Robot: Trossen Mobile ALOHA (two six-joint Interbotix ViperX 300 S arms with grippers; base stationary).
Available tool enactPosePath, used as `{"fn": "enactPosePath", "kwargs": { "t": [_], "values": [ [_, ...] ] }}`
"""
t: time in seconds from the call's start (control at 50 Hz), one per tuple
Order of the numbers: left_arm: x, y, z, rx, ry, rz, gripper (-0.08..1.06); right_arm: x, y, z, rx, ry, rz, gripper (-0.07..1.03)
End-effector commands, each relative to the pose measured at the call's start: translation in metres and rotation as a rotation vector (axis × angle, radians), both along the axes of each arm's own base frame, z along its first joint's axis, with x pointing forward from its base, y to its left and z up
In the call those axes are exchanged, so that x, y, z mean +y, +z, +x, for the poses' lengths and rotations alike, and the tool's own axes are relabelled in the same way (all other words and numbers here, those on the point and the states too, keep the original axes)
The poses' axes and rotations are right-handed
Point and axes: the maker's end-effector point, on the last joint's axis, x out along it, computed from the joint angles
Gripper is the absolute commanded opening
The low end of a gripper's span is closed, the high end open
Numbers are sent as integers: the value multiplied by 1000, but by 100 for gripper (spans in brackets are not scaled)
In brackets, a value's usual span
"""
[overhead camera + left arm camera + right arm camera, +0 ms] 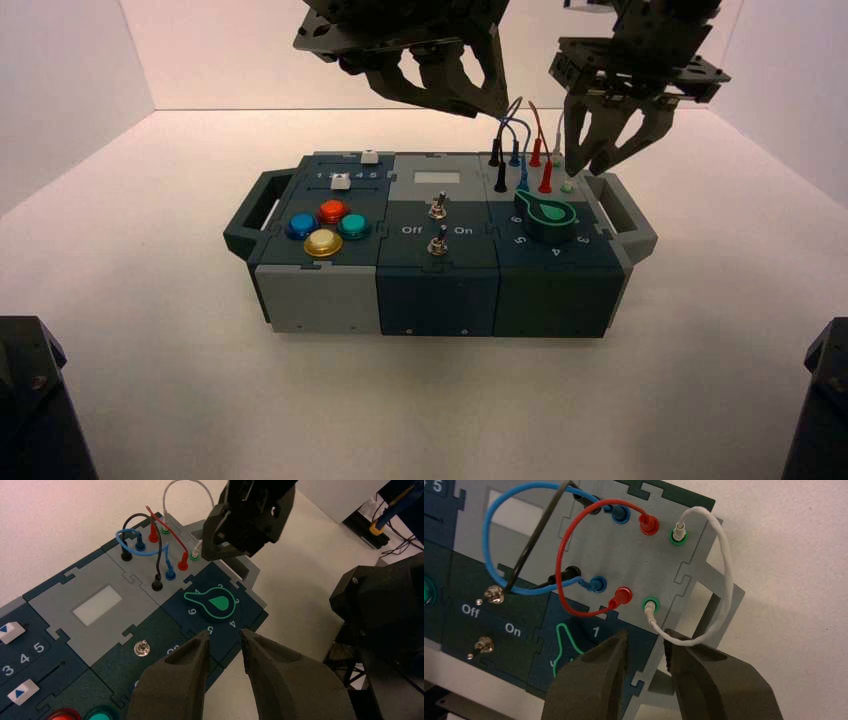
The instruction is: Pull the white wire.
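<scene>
The white wire (724, 575) arches between two green sockets at the right end of the box's wire panel, with a pale plug in each. It also shows in the left wrist view (186, 484). My right gripper (646, 636) is open and hovers just over the nearer white plug (651, 608). The wire crosses the tip of one finger (684, 645), and nothing is gripped. In the high view the right gripper (590, 160) hangs over the box's back right corner. My left gripper (450, 95) is open and empty, held high above the box; its own view shows it (225, 635) over the knob.
Red (569, 535), blue (489, 535) and black (536, 537) wires loop beside the white one. A green knob (545, 213) sits in front of the wire panel. Two toggle switches (437, 208), coloured buttons (323, 228) and sliders (340, 181) lie to the left. The box has a handle (632, 222) at the right end.
</scene>
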Motion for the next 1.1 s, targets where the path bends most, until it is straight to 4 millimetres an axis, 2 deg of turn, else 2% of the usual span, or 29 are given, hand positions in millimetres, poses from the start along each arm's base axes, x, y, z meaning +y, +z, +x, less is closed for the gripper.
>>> {"fn": "enactPosePath", "kwargs": {
  "t": [0.02, 0.28, 0.58, 0.8, 1.1],
  "values": [
    [-6, 10, -2, -9, -5, -33, 36, 6, 9, 12, -37, 4, 14, 39],
    [-7, 4, -3, 6, -2, -24, 36, 8, 8, 19, -42, 3, 15, 37],
    [-7, 4, -3, 5, -2, -26, 36, 9, -2, 20, -16, 2, 4, 34],
    [-8, 5, -3, 2, -2, -32, 36, 9, -2, 22, -22, 3, 3, 23],
    [-8, 5, -2, 1, -1, -33, 36, 8, -4, 21, -17, 6, -1, -2]
  ]
}}
